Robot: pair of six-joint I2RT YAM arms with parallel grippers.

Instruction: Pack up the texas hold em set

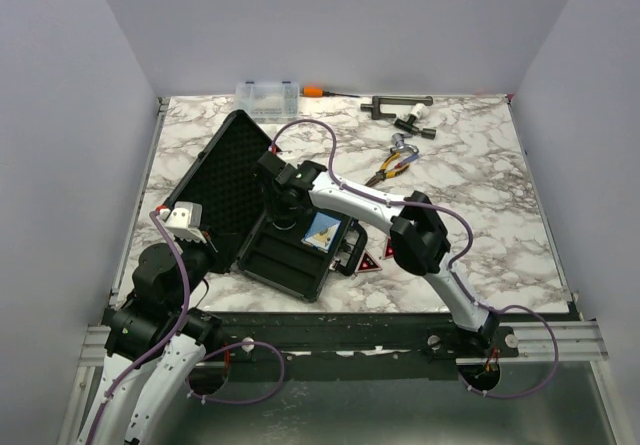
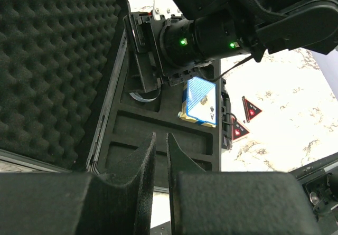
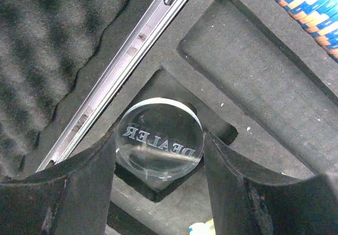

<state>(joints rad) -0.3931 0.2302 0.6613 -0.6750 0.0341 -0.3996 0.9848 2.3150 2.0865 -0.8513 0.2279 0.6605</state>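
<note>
The black briefcase lies open, its foam lid (image 1: 222, 178) leaning back to the left and its moulded tray (image 1: 285, 262) in front. The blue-faced card deck (image 1: 323, 231) sits in the tray and shows in the left wrist view (image 2: 200, 100). My right gripper (image 1: 278, 210) reaches into the tray's far corner. In the right wrist view the right gripper (image 3: 158, 156) is shut on the clear disc (image 3: 159, 138) marked DEALER, over a square pocket. Two red-black triangles (image 1: 372, 263) lie on the table beside the case. My left gripper (image 2: 160, 140) is shut and empty by the lid's near end. No small grey boxes are in view.
A clear compartment box (image 1: 267, 97) and an orange-handled screwdriver (image 1: 318, 92) lie at the table's far edge. A black T-shaped tool (image 1: 398, 105) and pliers (image 1: 392, 165) lie at the back right. The right arm (image 1: 420, 240) spans the case's right side.
</note>
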